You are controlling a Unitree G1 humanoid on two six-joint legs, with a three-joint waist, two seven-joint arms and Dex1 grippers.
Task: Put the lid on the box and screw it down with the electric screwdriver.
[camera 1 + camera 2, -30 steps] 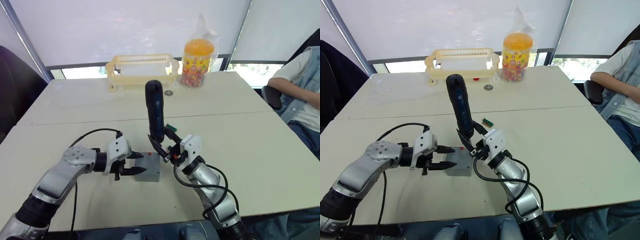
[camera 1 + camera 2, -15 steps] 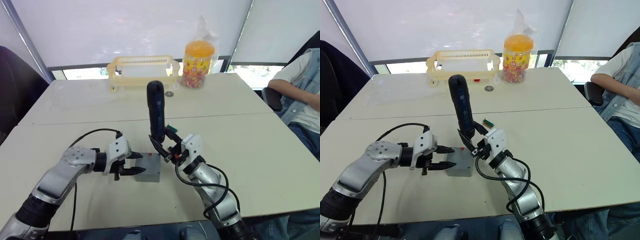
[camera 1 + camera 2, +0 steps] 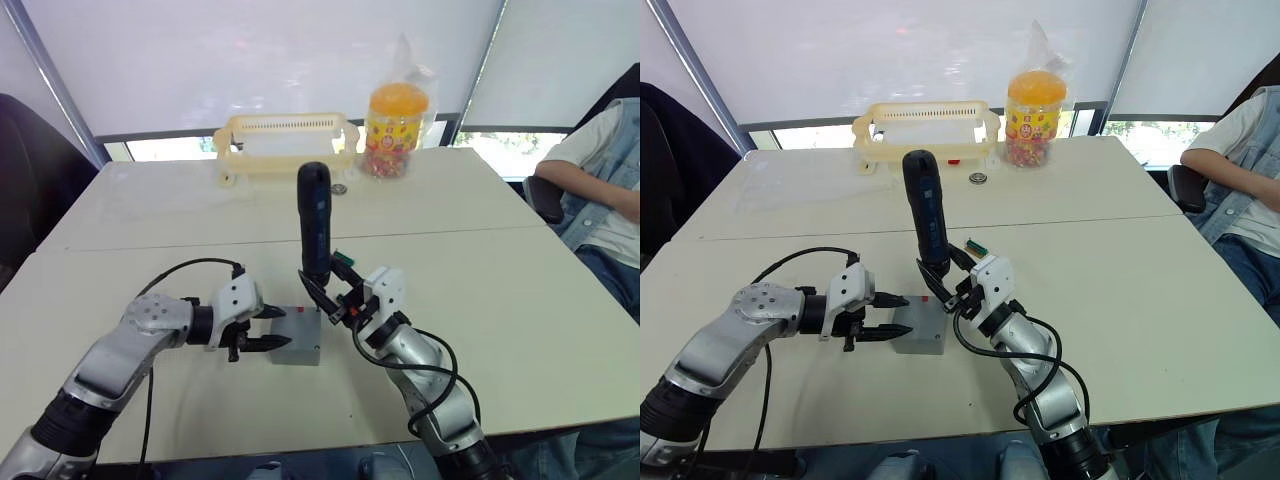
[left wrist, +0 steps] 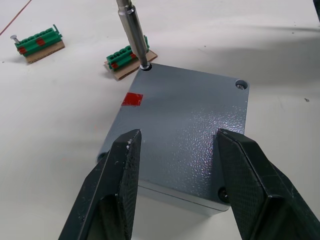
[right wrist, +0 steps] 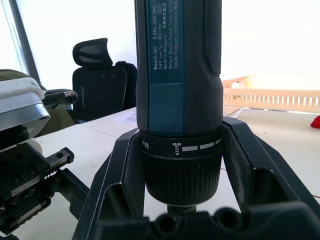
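Observation:
The grey box [image 3: 297, 338] rests on the table with the lid [image 4: 185, 130] lying flat over it; a small red mark [image 4: 132, 99] shows on the lid. My left gripper [image 3: 268, 328] is open, one finger on each side of the box's near end. Its fingers [image 4: 117, 185] reach over that end's corners, and I cannot tell if they touch. My right gripper [image 3: 332, 300] is shut on the electric screwdriver [image 3: 314, 225], holding it nearly upright by its collar [image 5: 180, 170]. The metal bit [image 4: 131, 30] stands in the lid's far corner hole.
Two green-and-tan blocks [image 4: 37, 44] [image 4: 125, 57] lie just beyond the box. Farther back stand a pale yellow basket [image 3: 285, 140], a candy jar [image 3: 395, 115] and a small round disc [image 3: 338, 187]. A person [image 3: 600, 170] sits at the table's right edge.
The screwdriver's top has leaned slightly to the right, standing a little more upright. The left gripper and the box have stayed put.

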